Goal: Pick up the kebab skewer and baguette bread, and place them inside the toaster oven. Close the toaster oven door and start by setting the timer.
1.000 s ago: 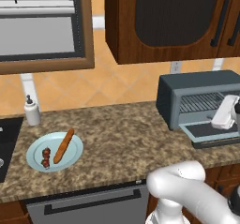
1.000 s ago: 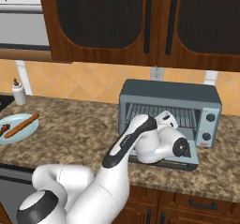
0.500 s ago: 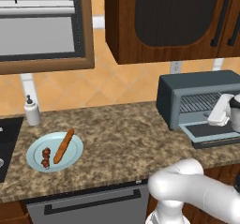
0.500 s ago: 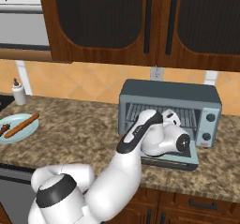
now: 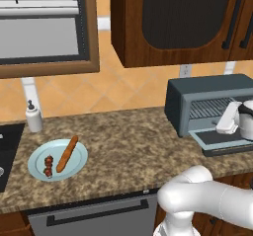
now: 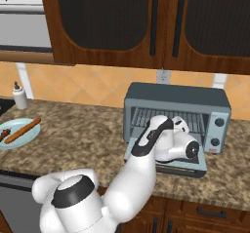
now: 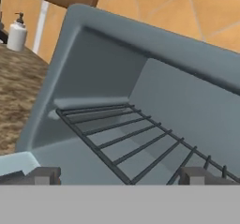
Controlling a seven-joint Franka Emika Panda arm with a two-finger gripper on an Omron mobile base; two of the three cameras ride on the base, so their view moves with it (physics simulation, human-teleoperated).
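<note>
The toaster oven [image 5: 212,101] [image 6: 177,111] stands on the right of the counter with its door [image 5: 223,140] [image 6: 193,167] folded down flat. My hand [image 5: 230,120] [image 6: 172,140] hovers over that door at the oven mouth. My gripper [image 7: 119,175] is open and holds nothing, pointing into the cavity at the wire rack [image 7: 136,141]. Far to the left, the baguette bread [image 5: 67,153] [image 6: 23,130] and the kebab skewer [image 5: 48,166] [image 6: 4,134] lie side by side on a light blue plate [image 5: 74,165] [image 6: 19,139].
A white soap bottle [image 5: 33,116] [image 6: 20,96] [image 7: 16,33] stands by the wall behind the plate. A dark stovetop [image 5: 7,151] lies at the counter's left end. Wooden wall cabinets [image 5: 178,22] hang above. Granite counter [image 5: 133,146] stretches between plate and oven.
The hand has shifted a little over the open door toward the oven mouth, and the forearm has swung with it. Jaws stay open. Plate, baguette and skewer have not moved.
</note>
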